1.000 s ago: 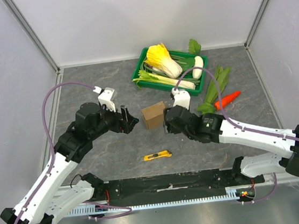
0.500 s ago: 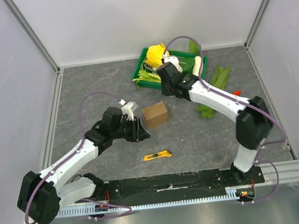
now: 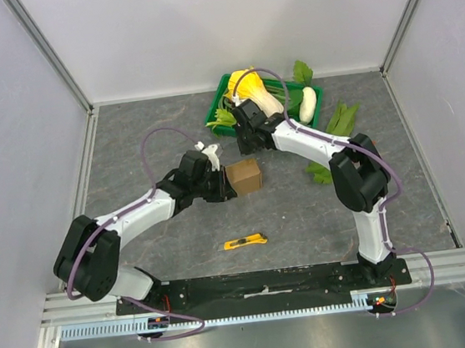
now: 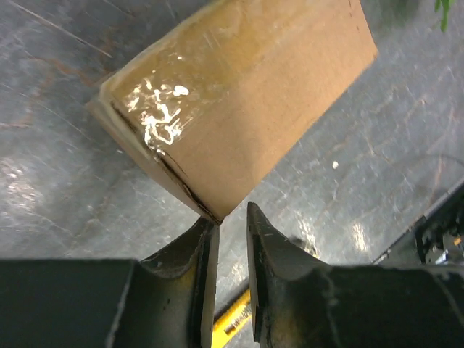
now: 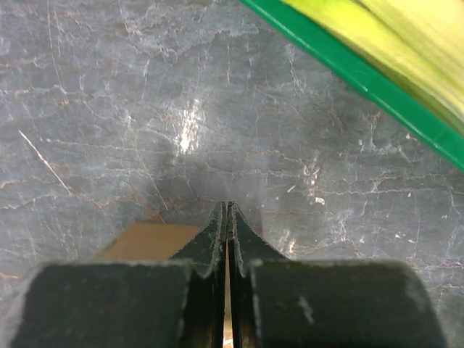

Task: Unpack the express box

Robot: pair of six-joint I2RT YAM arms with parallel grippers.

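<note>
Box (image 3: 244, 175) sits mid-frame on the tabletop (image 3: 145, 142), lid shut. In the last sec. both arms swung in. Left claw (image 4: 230, 217) narrowed to a slim, empty gap right at a box corner. Right claw (image 5: 228, 206) snapped fully closed, holding nothing, btwn box & green crate (image 5: 348, 72). Prob. prep to hold the box between both claws; unpacking not begun.
</note>
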